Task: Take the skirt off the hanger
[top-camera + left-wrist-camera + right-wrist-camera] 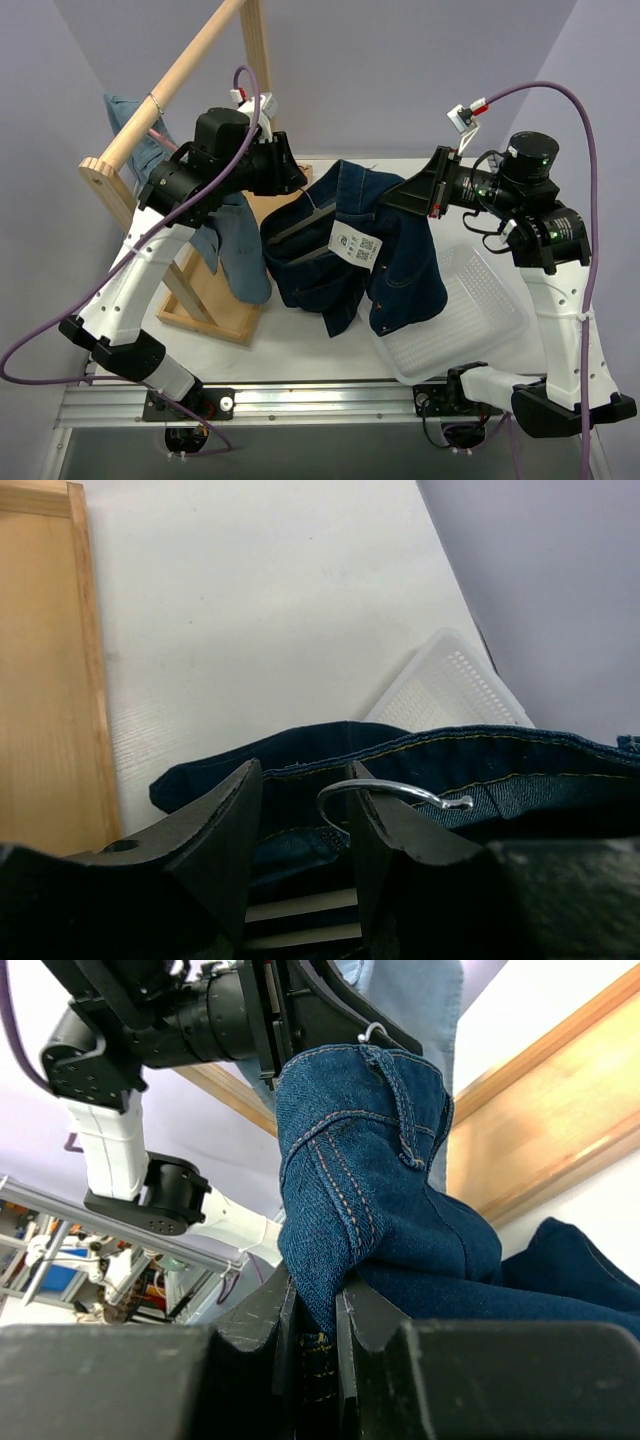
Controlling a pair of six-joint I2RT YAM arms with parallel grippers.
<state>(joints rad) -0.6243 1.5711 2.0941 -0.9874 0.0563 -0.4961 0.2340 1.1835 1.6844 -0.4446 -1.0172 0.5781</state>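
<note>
Above the white worktop (300, 345), between my 2 arms, the dark denim skirt (400, 260) hangs in the air, to the right of the wooden rack (170, 75) on which a paler blue garment (240, 250) is draped. So the skirt is off the rack, but I judge the task only partly done, because the skirt is not yet parted from its hanger. My right gripper (315, 1295) has its jaws closed tight on a fold of denim at the waistband.

The white perforated basket (480, 300) sits on the worktop at the right, below the skirt. The skirt's lower edge droops over its far left part, and I cannot tell whether the cloth touches it. In the part that shows, nothing lies inside.

The hanger's metal hook (390, 788) rises out of the waistband by my left gripper (303, 780). Those jaws stand apart, 1 finger on each side of the hook's stem, the hook curling over the right finger, and I see no clamp on it. What is left is to steady the hanger and draw the denim free. A white tag (357, 243) dangles on the skirt's front.
</note>
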